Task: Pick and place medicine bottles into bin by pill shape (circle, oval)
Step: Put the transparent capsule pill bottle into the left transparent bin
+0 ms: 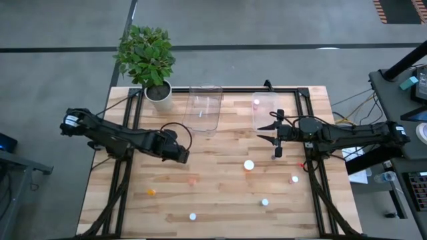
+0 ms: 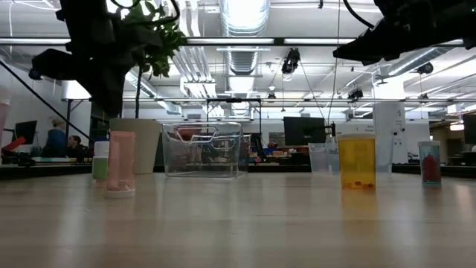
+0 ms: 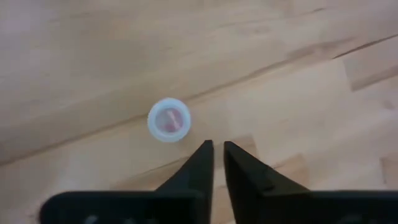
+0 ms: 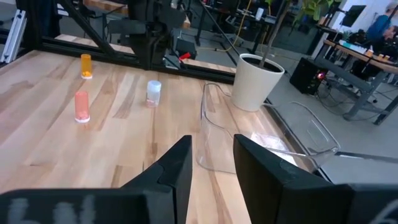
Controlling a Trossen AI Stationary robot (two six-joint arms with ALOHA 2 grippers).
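Several tiny bottles stand upright on the wooden table: a white-topped one (image 1: 249, 165), a pinkish one (image 1: 193, 179), an orange one (image 1: 152, 192), and others nearer the front (image 1: 265, 201), (image 1: 193, 216). One bottle (image 1: 256, 103) stands inside the right clear tub (image 1: 267, 110). My left gripper (image 1: 181, 155) hovers left of centre with its fingers almost together, empty. Its wrist view shows them (image 3: 217, 149) just beside a white-rimmed bottle with pink inside (image 3: 169, 119). My right gripper (image 1: 268, 131) is open and empty by the right tub's near end, also in its wrist view (image 4: 211, 155).
A second clear tub (image 1: 203, 107) stands at the back centre, and a potted plant (image 1: 159, 92) at the back left corner. A black frame runs along the table's far edge and both sides. In the low view the pink bottle (image 2: 120, 164) and orange bottle (image 2: 357, 160) stand nearest.
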